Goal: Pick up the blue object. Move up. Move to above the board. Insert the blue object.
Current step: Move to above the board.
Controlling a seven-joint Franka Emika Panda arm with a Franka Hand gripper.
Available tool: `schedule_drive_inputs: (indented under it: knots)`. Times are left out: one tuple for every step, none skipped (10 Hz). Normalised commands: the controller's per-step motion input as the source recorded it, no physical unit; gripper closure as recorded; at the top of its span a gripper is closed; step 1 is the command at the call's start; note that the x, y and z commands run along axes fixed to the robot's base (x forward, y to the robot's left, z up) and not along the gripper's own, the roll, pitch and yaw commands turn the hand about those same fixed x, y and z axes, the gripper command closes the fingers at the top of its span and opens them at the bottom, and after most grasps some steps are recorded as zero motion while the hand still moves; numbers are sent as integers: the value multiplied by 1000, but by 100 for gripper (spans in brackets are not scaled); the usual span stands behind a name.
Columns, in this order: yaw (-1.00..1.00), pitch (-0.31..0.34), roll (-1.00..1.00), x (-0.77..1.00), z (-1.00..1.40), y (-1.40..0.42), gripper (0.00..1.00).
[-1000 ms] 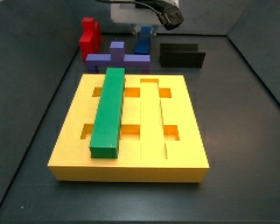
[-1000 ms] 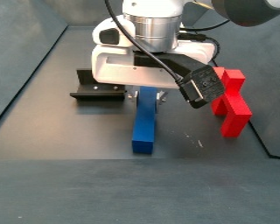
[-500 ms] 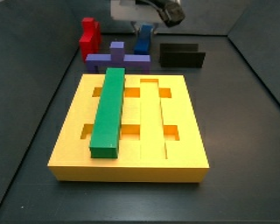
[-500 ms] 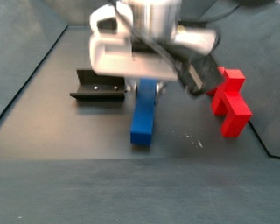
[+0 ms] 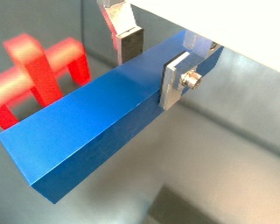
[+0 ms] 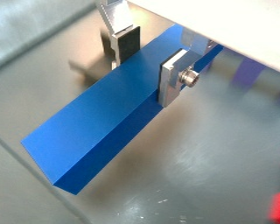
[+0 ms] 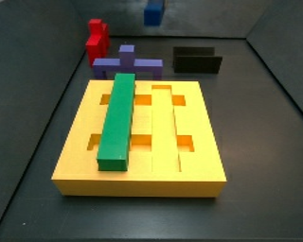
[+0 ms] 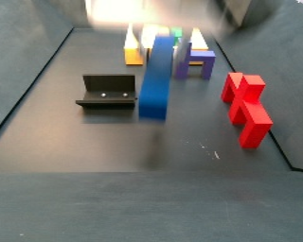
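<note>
The blue object (image 5: pixel 101 118) is a long dark blue bar held between my gripper's (image 5: pixel 152 63) silver fingers in both wrist views (image 6: pixel 108 118). The gripper is shut on its middle, and the bar hangs clear of the floor. In a side view the bar (image 8: pixel 154 80) hangs blurred in mid-air, with the gripper (image 8: pixel 161 14) a blur at the top edge. In a side view only the bar's near end (image 7: pixel 153 11) shows at the top edge, and the gripper is out of frame. The yellow board (image 7: pixel 141 184) lies in front, with a green bar (image 7: pixel 118 118) in its left groove.
A purple cross-shaped block (image 7: pixel 126 64) lies just behind the board. A red block (image 7: pixel 98 40) stands at the back left; it also shows in a side view (image 8: pixel 248 109). The dark fixture (image 7: pixel 197 60) stands at the back right and shows in a side view (image 8: pixel 107 92). Dark walls enclose the floor.
The gripper has risen with the blue bar in it. The bar has left the floor and now hangs above where it lay.
</note>
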Motion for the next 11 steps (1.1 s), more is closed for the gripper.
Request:
schedule_drive_inputs:
  knots:
    - [11,32,45,-12,1400,-15,100]
    - [11,50,19,5,1400,-10,100]
    - [4,67,3,-7,1400,-8,100]
    - [5,66,13,-10,1400,-10,100]
    - [6,66,8,26,570,-6,100]
    - [5,70,7,41,199,2,100]
    - [483,361,-97,-96,151,-1400,100]
    - [458,353,-77,-103,144,-1400,100]
    - [295,215,-2,-102,147,-1400,100]
    - [168,129,-15,-100,149,-1400,100]
    - [76,67,6,-99,155,-1400,100]
